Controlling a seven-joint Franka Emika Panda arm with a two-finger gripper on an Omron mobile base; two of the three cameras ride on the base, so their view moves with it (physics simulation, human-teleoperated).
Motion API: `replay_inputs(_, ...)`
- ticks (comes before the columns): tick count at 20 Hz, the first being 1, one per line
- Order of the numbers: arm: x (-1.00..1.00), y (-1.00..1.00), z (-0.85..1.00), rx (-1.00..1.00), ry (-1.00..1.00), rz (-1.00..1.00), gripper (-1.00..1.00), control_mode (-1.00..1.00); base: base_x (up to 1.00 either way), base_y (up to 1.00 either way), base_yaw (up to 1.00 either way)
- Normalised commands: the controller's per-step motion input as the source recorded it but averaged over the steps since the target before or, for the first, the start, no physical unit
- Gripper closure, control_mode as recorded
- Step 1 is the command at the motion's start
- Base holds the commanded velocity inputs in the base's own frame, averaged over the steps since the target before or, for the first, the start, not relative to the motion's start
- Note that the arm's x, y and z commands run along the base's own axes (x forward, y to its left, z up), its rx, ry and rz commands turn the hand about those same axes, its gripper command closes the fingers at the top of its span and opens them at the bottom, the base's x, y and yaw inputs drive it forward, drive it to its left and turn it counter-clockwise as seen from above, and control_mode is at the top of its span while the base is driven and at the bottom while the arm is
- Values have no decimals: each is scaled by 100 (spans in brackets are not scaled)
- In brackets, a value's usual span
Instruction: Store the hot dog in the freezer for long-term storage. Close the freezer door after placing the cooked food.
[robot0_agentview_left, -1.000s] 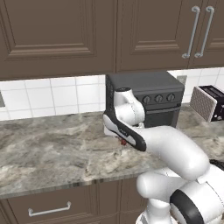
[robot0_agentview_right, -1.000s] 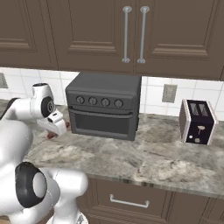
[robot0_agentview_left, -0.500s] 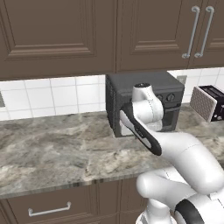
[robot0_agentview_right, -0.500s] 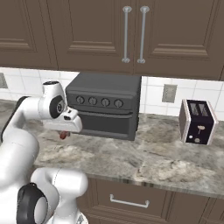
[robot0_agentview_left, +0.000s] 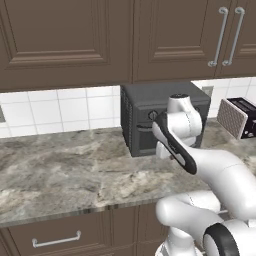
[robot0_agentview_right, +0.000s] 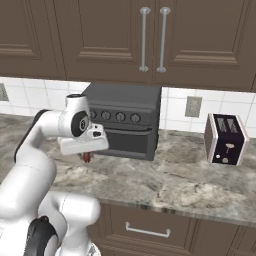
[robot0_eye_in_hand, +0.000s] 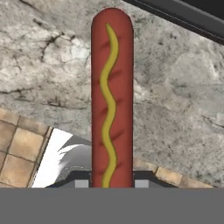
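Reddish-brown hot dog (robot0_eye_in_hand: 111, 96) with a mustard squiggle is clamped tight in the gripper (robot0_agentview_right: 87, 156); it's hanging above the marble counter (robot0_agentview_right: 165, 180); toaster oven (robot0_agentview_right: 125, 120) right behind.

Hot dog (robot0_eye_in_hand: 111, 96) smooth, slightly glossy; counter (robot0_agentview_right: 165, 182) polished veined grey stone; cabinets (robot0_agentview_left: 65, 42) matt dark wood; oven (robot0_agentview_right: 125, 117) matt dark metal; backsplash (robot0_agentview_left: 60, 110) glossy white tile.

Hot dog (robot0_agentview_right: 87, 157) under tool (robot0_agentview_right: 87, 153)
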Motion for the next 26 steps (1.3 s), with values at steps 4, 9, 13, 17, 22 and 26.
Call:
replay_inputs(4,0,-32,0,3,27,29,100,-100,0,0,0)
replay_inputs(9,-33,-9,18,4,30,15,100,-100,0,0,0)
replay_inputs(13,-63,0,23,2,25,5,100,-100,0,0,0)
replay_inputs(17,-91,0,21,1,2,7,100,-100,0,0,0)
replay_inputs(22,-90,0,31,1,-22,12,100,-100,0,0,0)
replay_inputs(26,-67,0,53,0,-30,10,100,-100,0,0,0)
